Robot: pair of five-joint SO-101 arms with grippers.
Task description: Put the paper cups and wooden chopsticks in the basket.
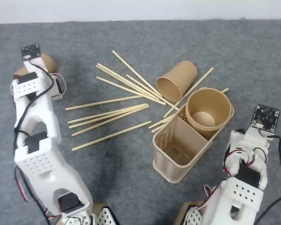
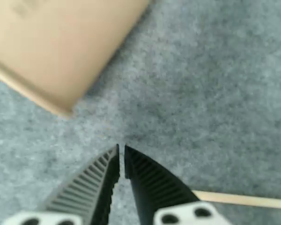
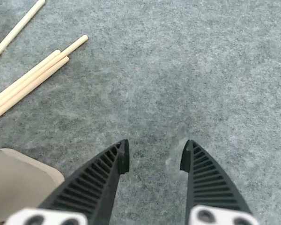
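A paper cup (image 1: 178, 79) lies on its side among several scattered wooden chopsticks (image 1: 110, 115) on the grey carpet. Another paper cup (image 1: 208, 110) stands in the far compartment of the beige basket (image 1: 171, 164). A third cup (image 1: 49, 60) lies at the far left, partly under the left arm. In the left wrist view that cup (image 2: 61, 47) is just beyond my left gripper (image 2: 121, 150), which is shut on nothing above the carpet. My right gripper (image 3: 155, 157) is open over bare carpet beside the basket's corner (image 3: 18, 187), with chopstick ends (image 3: 33, 79) ahead.
One chopstick (image 2: 243, 199) lies beside the left gripper. The near compartment of the basket (image 1: 165, 125) holds nothing. Bare carpet stretches along the back and between the two arms at the front.
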